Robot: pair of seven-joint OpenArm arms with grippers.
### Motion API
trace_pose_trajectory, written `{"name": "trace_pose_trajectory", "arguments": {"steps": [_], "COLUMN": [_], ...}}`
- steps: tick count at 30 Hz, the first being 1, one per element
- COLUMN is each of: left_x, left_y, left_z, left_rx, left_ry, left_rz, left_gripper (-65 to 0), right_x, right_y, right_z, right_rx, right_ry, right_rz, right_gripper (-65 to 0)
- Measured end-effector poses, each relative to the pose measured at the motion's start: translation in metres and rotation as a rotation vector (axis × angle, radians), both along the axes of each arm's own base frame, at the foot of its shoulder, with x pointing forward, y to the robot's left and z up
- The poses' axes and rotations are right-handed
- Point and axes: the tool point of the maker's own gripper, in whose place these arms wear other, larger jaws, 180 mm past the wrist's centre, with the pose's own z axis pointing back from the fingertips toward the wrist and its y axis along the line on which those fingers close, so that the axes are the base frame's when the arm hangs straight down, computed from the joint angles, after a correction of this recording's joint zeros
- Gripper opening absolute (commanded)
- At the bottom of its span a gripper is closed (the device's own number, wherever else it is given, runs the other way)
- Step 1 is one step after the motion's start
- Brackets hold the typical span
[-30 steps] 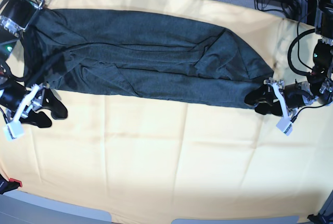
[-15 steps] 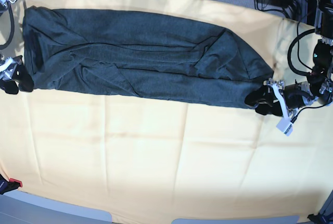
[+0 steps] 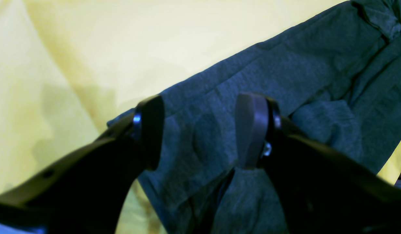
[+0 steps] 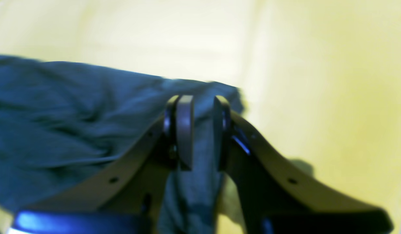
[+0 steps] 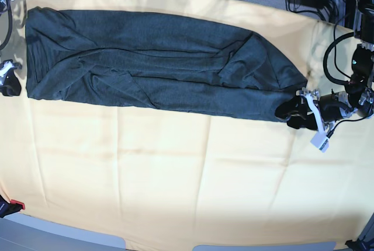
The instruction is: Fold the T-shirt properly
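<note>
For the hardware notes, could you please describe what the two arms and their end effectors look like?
Both end effectors have black, curved, horn-like fingers with flat grey pads. The left end effector carries white bracket parts and a small white tag; black cables loop beside its dark arm. The right end effector shows small round holes along its fingers and a glossy blue base.

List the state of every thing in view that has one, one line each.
T-shirt: folded lengthwise into a long band, wrinkled, lying flat on the yellow cloth.
Yellow cloth: spread over the table, lightly creased.
Left gripper: jaws open, hovering above the shirt's corner.
Right gripper: jaws nearly closed, nothing between them.
</note>
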Motion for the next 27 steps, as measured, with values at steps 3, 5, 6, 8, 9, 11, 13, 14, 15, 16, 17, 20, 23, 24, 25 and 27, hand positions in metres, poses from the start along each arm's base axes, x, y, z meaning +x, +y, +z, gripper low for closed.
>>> {"name": "trace_pose_trajectory", "arguments": {"steps": [3,5,6,8,9,11,13,14,15,16,17,20,23,24,25,27], "left_x": [0.0,0.0,0.0,0.0,0.0,0.0,0.0,0.0,0.0,0.0,0.0,0.0,0.0,0.0,0.0,0.0], "left_y": [0.0,0.0,0.0,0.0,0.0,0.0,0.0,0.0,0.0,0.0,0.0,0.0,0.0,0.0,0.0,0.0], "left_z": [0.0,0.0,0.0,0.0,0.0,0.0,0.0,0.0,0.0,0.0,0.0,0.0,0.0,0.0,0.0,0.0], "left_rx": [0.001,0.001,0.0,0.001,0.0,0.001,0.001,0.001,0.001,0.001,0.0,0.001,0.001,0.0,0.0,0.001], "left_ry": [0.001,0.001,0.001,0.001,0.0,0.0,0.001,0.001,0.001,0.001,0.0,0.001,0.001,0.0,0.0,0.0], "left_rz": [0.0,0.0,0.0,0.0,0.0,0.0,0.0,0.0,0.0,0.0,0.0,0.0,0.0,0.0,0.0,0.0], "left_gripper": [-29.0,-29.0,-29.0,-29.0,-29.0,-29.0,-29.0,-29.0,-29.0,-29.0,-29.0,-29.0,-29.0,-29.0,-29.0,-29.0], "right_x": [0.001,0.001,0.001,0.0,-0.001,-0.006,-0.015,-0.019,-0.022,-0.025,-0.028,-0.044,-0.045,-0.043,-0.042,-0.045], "right_y": [-0.007,-0.007,-0.007,-0.009,-0.011,-0.012,-0.015,-0.018,-0.02,-0.022,-0.023,-0.027,-0.025,-0.021,-0.018,-0.012], "right_z": [0.001,0.001,0.001,0.0,-0.001,-0.006,-0.014,-0.018,-0.021,-0.022,-0.026,-0.045,-0.054,-0.054,-0.055,-0.063], "right_rx": [-0.033,-0.033,-0.033,-0.023,-0.014,0.002,0.005,-0.003,-0.007,-0.006,0.008,0.036,0.097,0.132,0.168,0.236], "right_ry": [-0.002,-0.006,-0.006,0.0,0.007,0.029,0.064,0.084,0.096,0.095,0.105,0.169,0.177,0.165,0.155,0.172], "right_rz": [-0.023,-0.022,-0.022,-0.044,-0.064,-0.089,-0.118,-0.132,-0.147,-0.158,-0.176,-0.205,-0.216,-0.21,-0.207,-0.199], "right_gripper": [-65.0,-65.0,-65.0,-65.0,-65.0,-55.5,-37.0,-29.3,-24.7,-23.4,-23.4,-23.4,-23.4,-23.4,-23.4,-23.4]}}
